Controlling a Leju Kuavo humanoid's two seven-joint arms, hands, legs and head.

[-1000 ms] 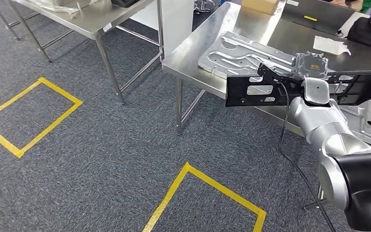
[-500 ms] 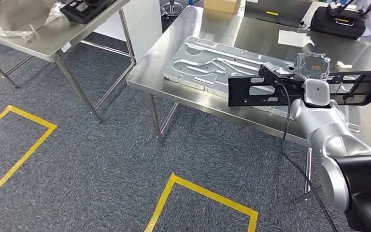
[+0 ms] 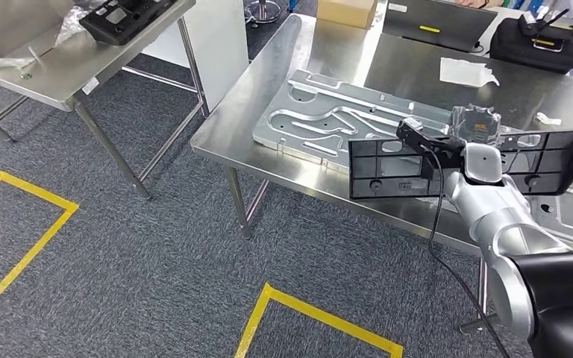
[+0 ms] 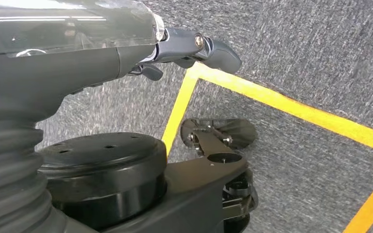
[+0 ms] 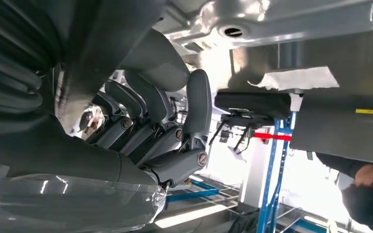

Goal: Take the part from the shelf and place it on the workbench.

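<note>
One hand, the right hand [image 3: 477, 127], is gripping the long black part [image 3: 388, 168] and holding it up over the workbench [image 3: 268, 119]. The left hand [image 4: 184, 48] is hanging with fingers extended, holding nothing.

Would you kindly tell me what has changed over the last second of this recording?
The camera view shifted as the robot closed in on the steel workbench, which now fills more of the head view. The long black plastic part now hangs over the workbench's near edge. Unchanged: the right robot hand still grips it, and the grey metal panel lies flat.
</note>
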